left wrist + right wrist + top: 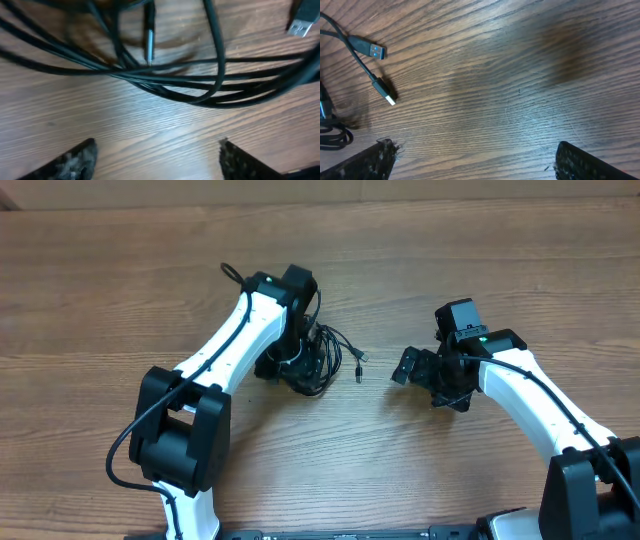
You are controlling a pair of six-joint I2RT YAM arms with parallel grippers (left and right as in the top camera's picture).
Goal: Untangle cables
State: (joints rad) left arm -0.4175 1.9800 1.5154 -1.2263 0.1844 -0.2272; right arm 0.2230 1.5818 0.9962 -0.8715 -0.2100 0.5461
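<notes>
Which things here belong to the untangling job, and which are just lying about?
Job: cables, USB plug, small plug.
Not the job: table, arm cords.

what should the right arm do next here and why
Probably slide the right gripper toward the loose plug and pinch it. It is open over bare table, the plug lies free beside the cables, and the open left gripper hovers over that tangle, holding nothing.
</notes>
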